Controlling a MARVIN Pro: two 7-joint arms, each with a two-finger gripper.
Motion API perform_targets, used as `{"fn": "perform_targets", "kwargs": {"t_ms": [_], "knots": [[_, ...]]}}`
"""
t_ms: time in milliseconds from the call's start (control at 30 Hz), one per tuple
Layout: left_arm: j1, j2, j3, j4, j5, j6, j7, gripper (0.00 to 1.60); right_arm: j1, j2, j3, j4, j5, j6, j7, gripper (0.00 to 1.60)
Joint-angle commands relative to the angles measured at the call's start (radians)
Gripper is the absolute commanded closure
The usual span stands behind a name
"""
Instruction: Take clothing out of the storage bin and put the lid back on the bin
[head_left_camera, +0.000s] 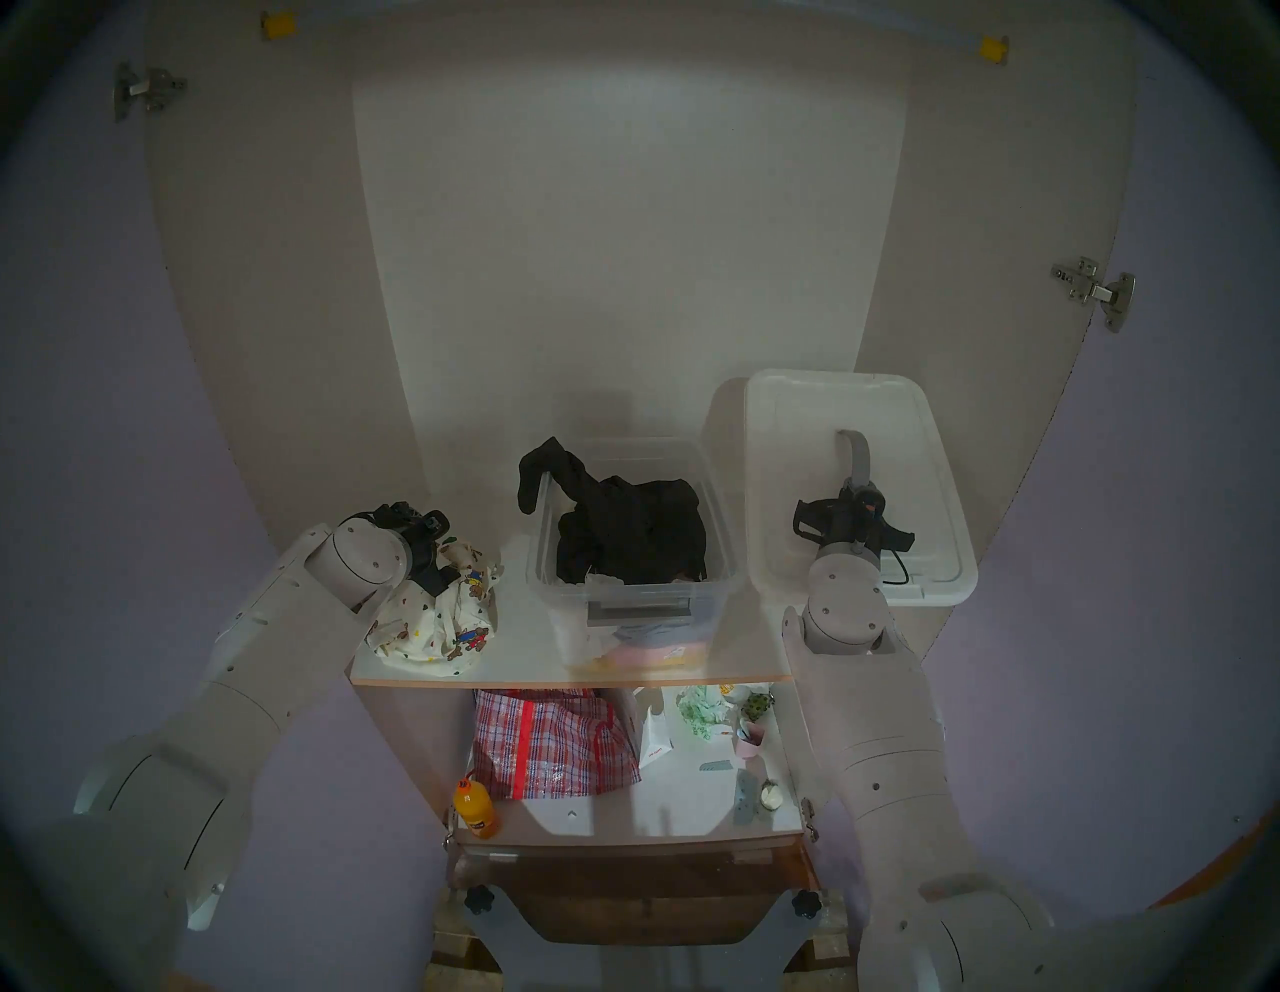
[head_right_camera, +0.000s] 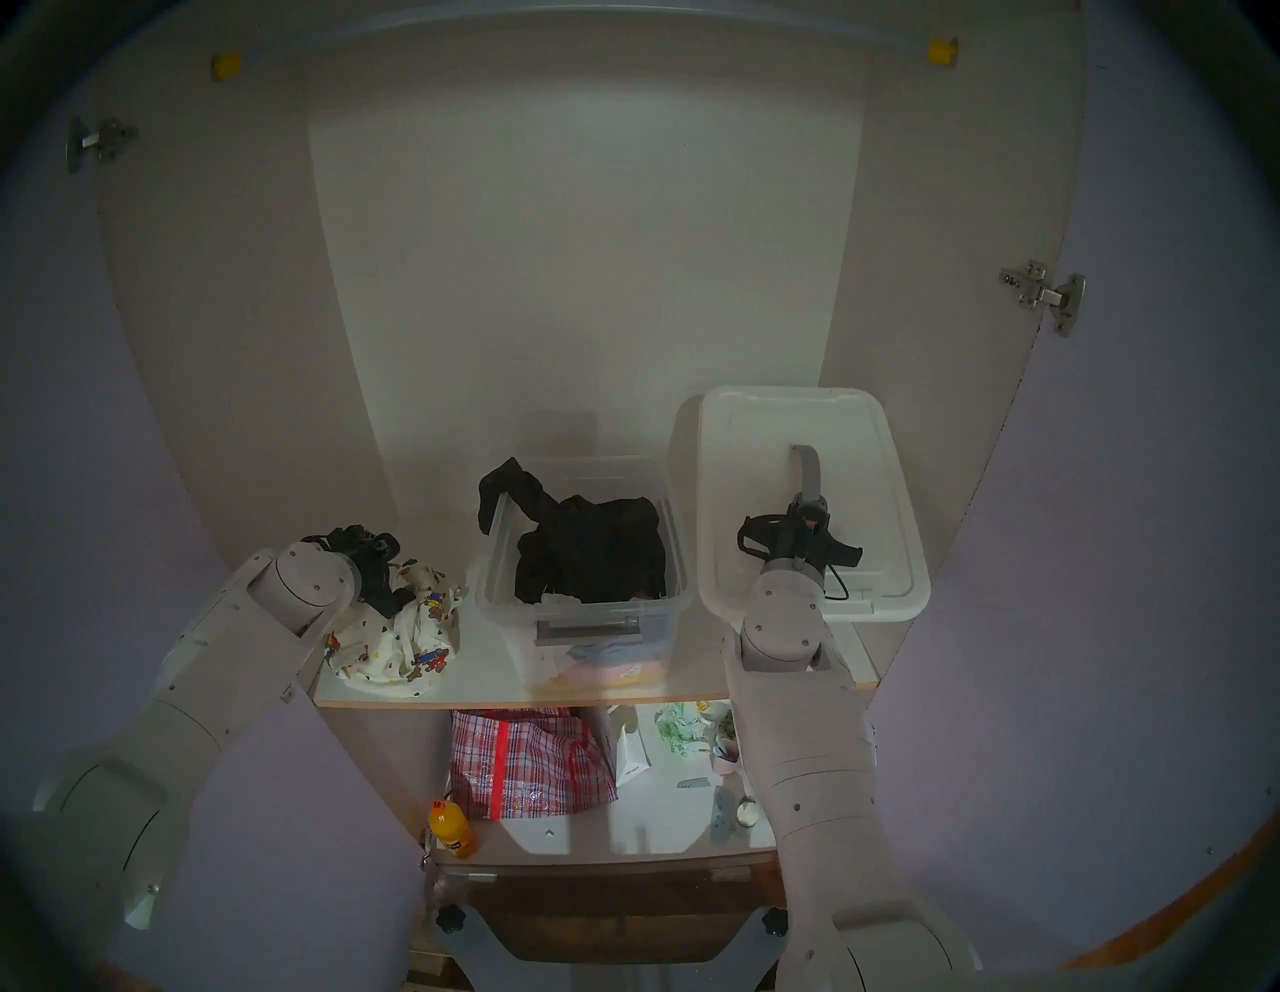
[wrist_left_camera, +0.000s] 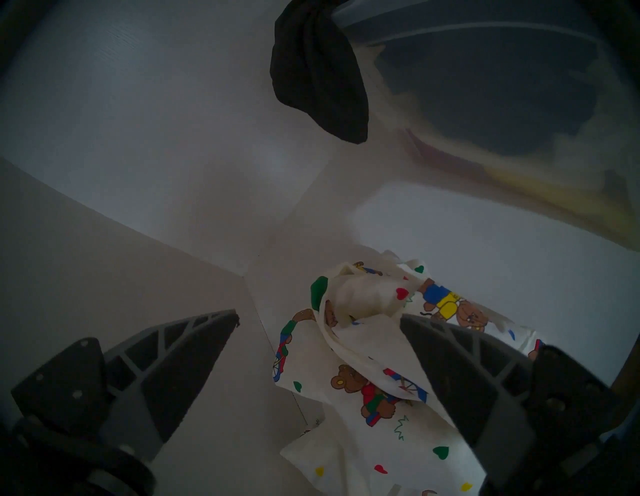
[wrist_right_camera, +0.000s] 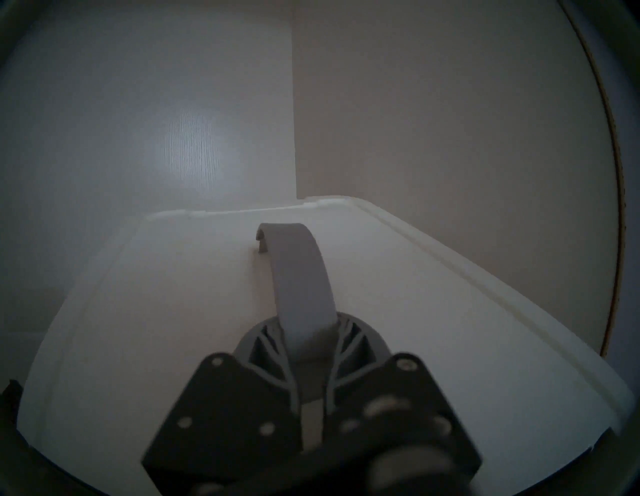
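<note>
Your left gripper (wrist_left_camera: 318, 322) hangs right over the clothing (head_left_camera: 436, 616), jaws spread wide and holding nothing; in the left wrist view one finger (wrist_left_camera: 460, 377) sits over the teddy-bear print while the other (wrist_left_camera: 180, 367) is off to the side in front of the cabinet's side wall. The clothing (wrist_left_camera: 367, 381) lies bunched on the left end of the upper shelf (head_left_camera: 516, 644), well clear of the storage bin (head_left_camera: 627, 596).

Look at the middle: the storage bin stands open at the shelf's centre, grey latch facing you, with a black garment (head_left_camera: 623, 526) heaped inside and one end of it draped over the left rim. Pale folded fabrics show through the clear front wall lower down.

Over on your right, the right gripper (wrist_right_camera: 308, 346) is clamped on the grey handle (wrist_right_camera: 301, 287) of the lid (head_left_camera: 796, 443). The lid (wrist_right_camera: 173, 311) is to the right of the bin, tilted, its near edge hanging past the shelf's front.

Below, the lower shelf carries a red checked bag (head_left_camera: 547, 741) and an orange bottle (head_left_camera: 474, 807), among small odds and ends.
</note>
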Motion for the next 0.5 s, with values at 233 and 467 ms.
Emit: {"fn": "perform_targets", "kwargs": {"t_ms": [233,467], "knots": [[-0.028,0.001,-0.008,-0.023,-0.002,-0.006,0.002,0.00,0.029,-0.104,-0.078,-0.143,0.045,0.162,0.042,1.60],[-0.028,0.001,-0.008,-0.024,-0.002,-0.006,0.002,0.00,0.027,-0.109,-0.156,-0.139,0.139,0.282,0.128,1.60]]}}
